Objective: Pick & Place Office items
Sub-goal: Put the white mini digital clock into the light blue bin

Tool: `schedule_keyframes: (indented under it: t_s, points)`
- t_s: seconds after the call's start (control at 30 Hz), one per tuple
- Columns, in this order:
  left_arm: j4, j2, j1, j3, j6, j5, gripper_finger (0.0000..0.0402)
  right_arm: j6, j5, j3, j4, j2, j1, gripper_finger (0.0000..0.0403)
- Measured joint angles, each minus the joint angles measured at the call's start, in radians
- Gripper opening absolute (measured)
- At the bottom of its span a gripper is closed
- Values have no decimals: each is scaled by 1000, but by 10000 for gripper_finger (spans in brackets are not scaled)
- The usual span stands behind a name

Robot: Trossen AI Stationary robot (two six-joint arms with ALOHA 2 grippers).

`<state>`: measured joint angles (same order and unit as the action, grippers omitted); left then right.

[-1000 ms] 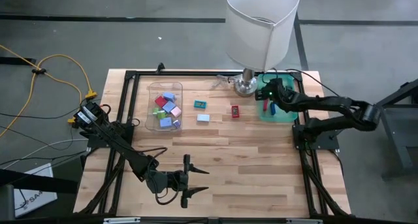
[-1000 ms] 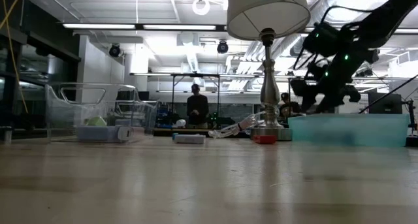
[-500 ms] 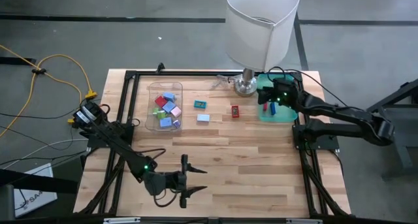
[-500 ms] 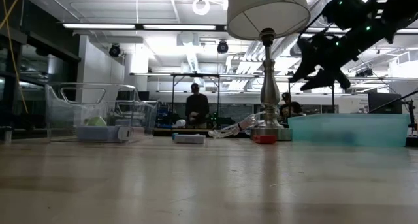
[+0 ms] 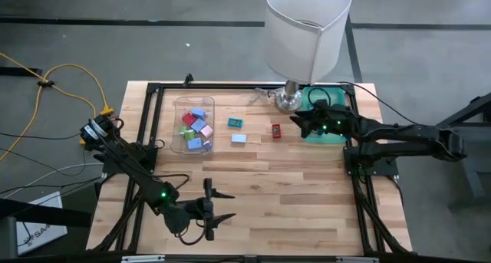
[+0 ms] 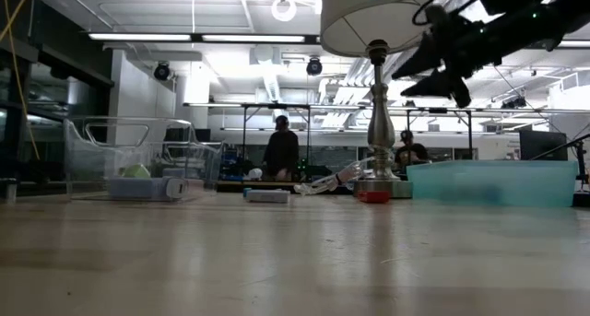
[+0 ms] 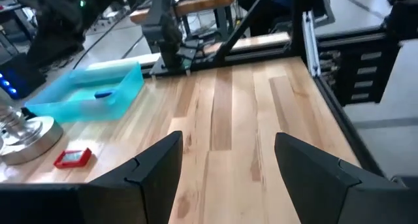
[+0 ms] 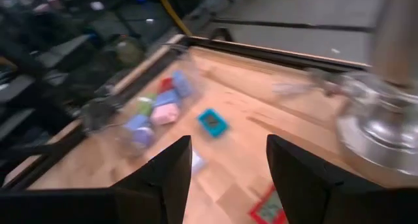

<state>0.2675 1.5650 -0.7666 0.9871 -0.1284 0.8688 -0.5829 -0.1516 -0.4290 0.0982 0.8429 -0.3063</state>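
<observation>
Just ahead of my right gripper (image 5: 295, 125) and below it, the red piece (image 5: 276, 129) lies flat on the wood. Farther out along the same line lie the teal piece (image 5: 235, 123) and a light blue block (image 5: 238, 138), both loose on the table. Beyond them, the clear bin (image 5: 178, 110) holds a heap of blocks (image 5: 196, 127) in light blue, red, pink and green.

My right gripper hangs in the air, its fingers apart with nothing between them. Right behind it sits the teal tray (image 5: 335, 136), with a blue bit (image 7: 104, 93) lying inside. The lamp (image 5: 305, 29) stands just to one side of that gripper, its metal base (image 8: 379, 126) close by.

My left gripper (image 5: 217, 210) waits at the near edge of the table, well apart from all the pieces, fingers spread and empty, pointing across the bare wooden table (image 5: 291, 202).
</observation>
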Motion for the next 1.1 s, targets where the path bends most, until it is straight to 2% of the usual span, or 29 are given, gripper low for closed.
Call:
schedule_keyframes:
  t_s: [0.23, 0.4, 0.5, 0.6, 0.67, 0.83, 0.9, 1.0, 1.1]
  points:
    - [-14, 2, 1, 0, 19, 1, 236, 61, -2, 0, 33, 0, 117, 184]
    - [-16, 2, 6, 0, 54, 85, 236, 95, -2, 0, 31, 0, 173, 184]
    - [-17, 2, 16, 0, -41, 129, 236, 132, -2, 0, 18, 0, 201, 184]
    - [-22, 1, 43, 0, -155, 118, 236, 143, -2, 0, 8, 0, 222, 184]
    - [-60, -9, 76, 0, -191, 41, 234, 143, -1, 0, 7, 0, 232, 184]
    - [-226, -41, 246, 0, -377, -342, 210, 143, 44, 0, 2, 0, 249, 184]
    - [-282, -47, 317, 0, -400, -452, 201, 141, 77, 0, 3, 0, 250, 184]
    - [-322, -48, 402, 0, -379, -545, 194, 138, 118, 0, 2, 0, 250, 184]
    - [-354, -49, 476, 0, -308, -584, 193, 138, 135, 0, 2, 0, 250, 184]
